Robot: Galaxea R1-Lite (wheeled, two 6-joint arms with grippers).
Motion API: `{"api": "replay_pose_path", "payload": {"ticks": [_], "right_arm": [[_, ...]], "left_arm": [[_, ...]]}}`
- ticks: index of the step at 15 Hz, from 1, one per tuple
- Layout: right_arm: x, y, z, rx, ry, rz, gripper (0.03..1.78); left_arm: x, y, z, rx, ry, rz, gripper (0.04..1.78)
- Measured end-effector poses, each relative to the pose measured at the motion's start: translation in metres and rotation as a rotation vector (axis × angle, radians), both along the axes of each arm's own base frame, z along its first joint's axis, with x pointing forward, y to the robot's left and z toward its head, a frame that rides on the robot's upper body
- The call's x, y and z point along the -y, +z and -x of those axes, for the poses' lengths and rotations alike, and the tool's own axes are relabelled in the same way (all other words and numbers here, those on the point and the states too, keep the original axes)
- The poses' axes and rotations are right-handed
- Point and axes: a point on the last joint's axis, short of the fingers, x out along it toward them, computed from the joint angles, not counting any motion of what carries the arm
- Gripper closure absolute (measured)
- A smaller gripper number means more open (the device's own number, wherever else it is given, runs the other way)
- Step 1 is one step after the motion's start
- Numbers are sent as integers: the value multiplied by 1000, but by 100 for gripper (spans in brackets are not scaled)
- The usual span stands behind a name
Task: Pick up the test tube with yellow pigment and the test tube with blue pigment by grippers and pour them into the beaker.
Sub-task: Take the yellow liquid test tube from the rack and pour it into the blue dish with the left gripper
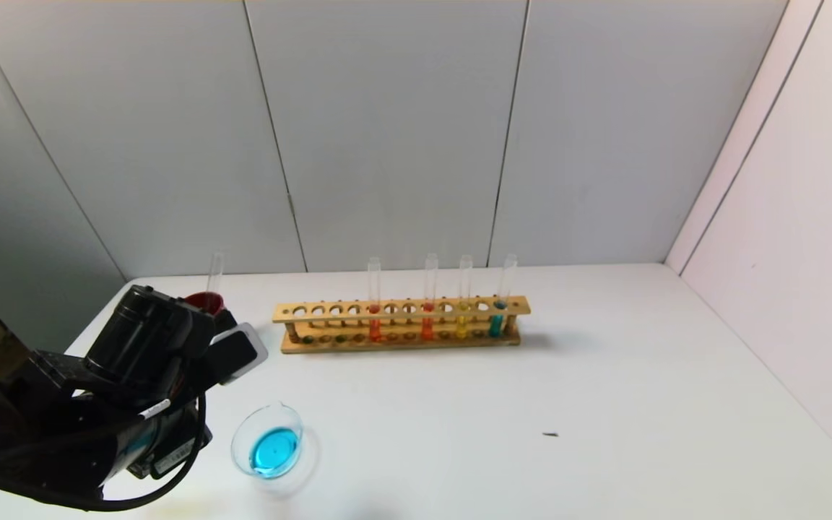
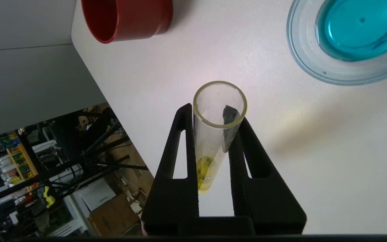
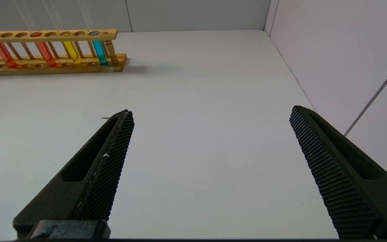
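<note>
the left gripper [image 2: 215, 134] is clenched on the test tube with yellow pigment [image 2: 213, 141], which carries only a small yellow pool at its rounded end. it hangs over the tabletop [image 1: 604, 404] near the left edge, between the red cup [image 2: 126, 18] and the beaker [image 1: 269, 449]. the beaker already holds blue liquid. the right gripper [image 3: 210, 148] is released, jaws wide apart, low over bare tabletop on the right, well apart from the wooden rack [image 1: 401, 325]. a bright blue tube [image 1: 497, 318] stands at the rack's right end beside a second yellow tube [image 1: 461, 321].

hazards, as a judgement:
- the tube mouth is off to one side of the beaker; tilting here would spill onto the tabletop.
- smooth glass may slip between the pads during rotation.
- the tabletop edge lies close to the left gripper; a dropped tube could roll off.

clearance: open tabletop lies right of the beaker and in front of the rack.
</note>
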Motion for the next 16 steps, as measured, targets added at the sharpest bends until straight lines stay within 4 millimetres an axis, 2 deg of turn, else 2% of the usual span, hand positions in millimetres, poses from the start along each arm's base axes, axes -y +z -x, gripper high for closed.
{"api": "replay_pose_path", "payload": {"ticks": [6, 12, 16], "right_arm": [[0, 0, 0, 0, 0, 0, 11], [0, 0, 0, 0, 0, 0, 11], [0, 0, 0, 0, 0, 0, 11]], "left_arm": [[-1, -13, 7, -145, -30, -108, 151], [18, -34, 7, -239, -105, -197, 151], [31, -45, 0, -273, -119, -276, 151]]}}
